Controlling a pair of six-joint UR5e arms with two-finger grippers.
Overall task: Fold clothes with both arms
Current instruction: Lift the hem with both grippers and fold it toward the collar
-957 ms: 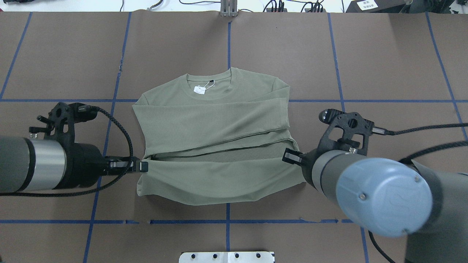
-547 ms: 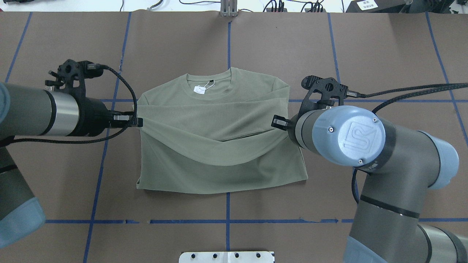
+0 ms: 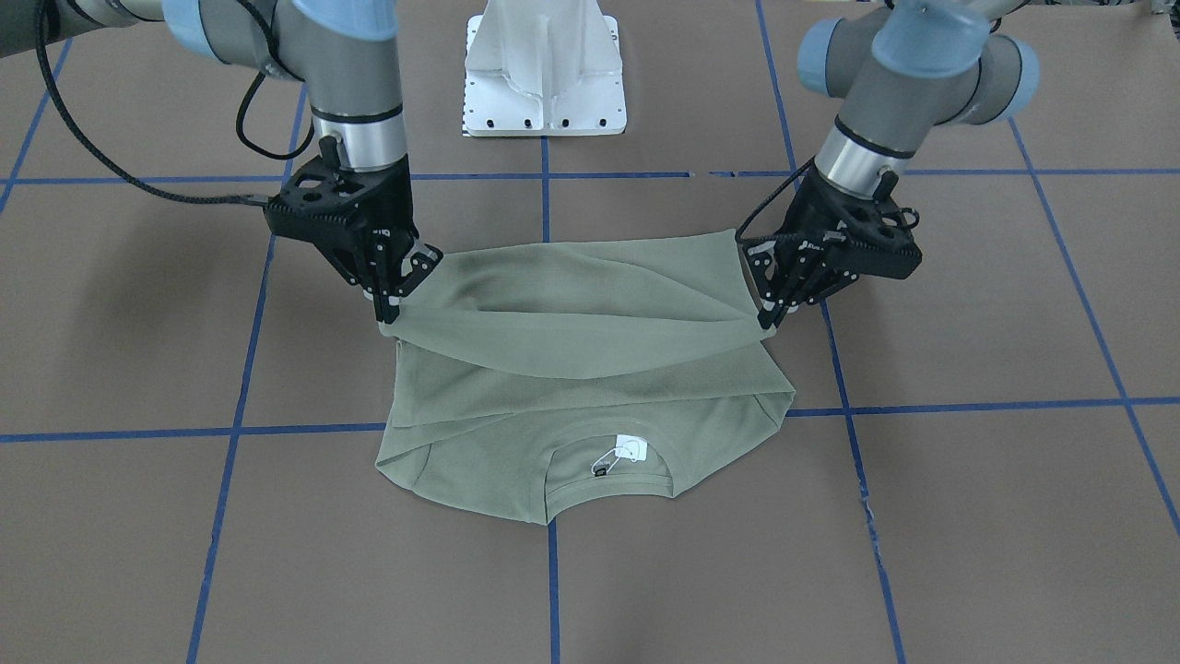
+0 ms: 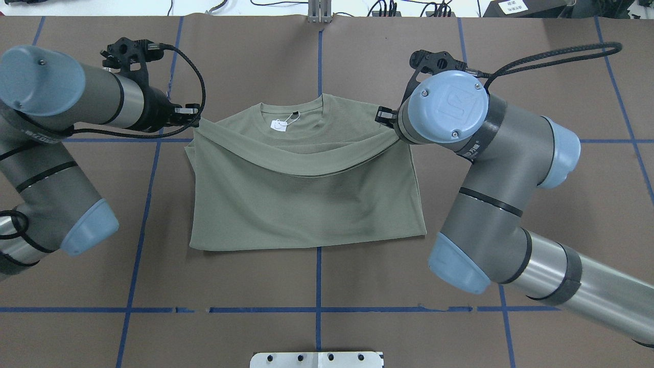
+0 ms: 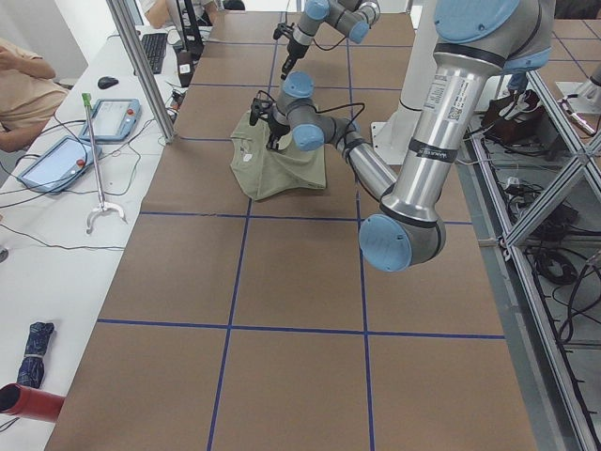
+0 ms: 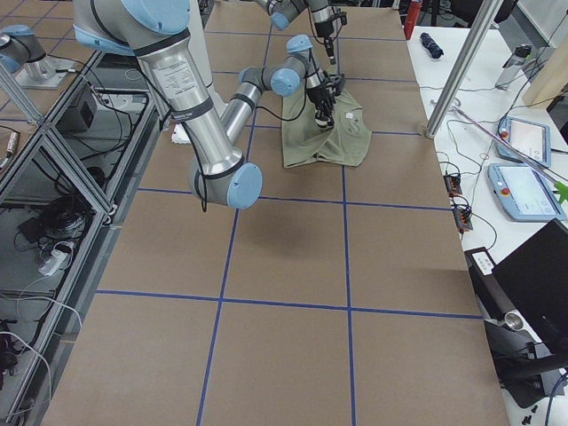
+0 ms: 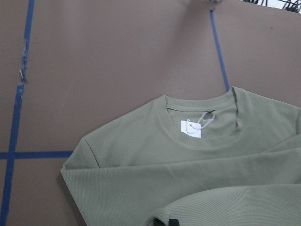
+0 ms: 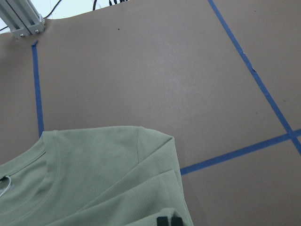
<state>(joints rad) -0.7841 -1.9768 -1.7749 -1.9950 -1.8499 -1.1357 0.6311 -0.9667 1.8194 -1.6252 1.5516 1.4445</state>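
The sage-green shirt (image 4: 306, 204) lies on the brown table, collar and white tag (image 4: 278, 125) at the far side. Its lower edge is lifted and doubled over towards the collar, sagging between the two grippers. My left gripper (image 4: 196, 121) is shut on the left corner of that edge, my right gripper (image 4: 380, 116) on the right corner. In the front-facing view the left gripper (image 3: 767, 318) and right gripper (image 3: 392, 309) hold the fold (image 3: 590, 314) just above the shirt. The wrist views show the collar (image 7: 197, 136) and a shoulder (image 8: 141, 146) beyond the dark fingertips.
Blue tape lines (image 4: 317, 286) grid the brown table cover. The white pedestal base (image 3: 544, 74) stands at the robot's side. A metal post (image 4: 319, 13) stands at the far edge. Desks with tablets (image 5: 56, 160) and a seated person (image 5: 19, 85) flank the table's far side.
Both grippers have carried the shirt's lower edge away from the robot, from mid-shirt up to shoulder level near the collar. The folded layer is not yet laid over the sleeves.
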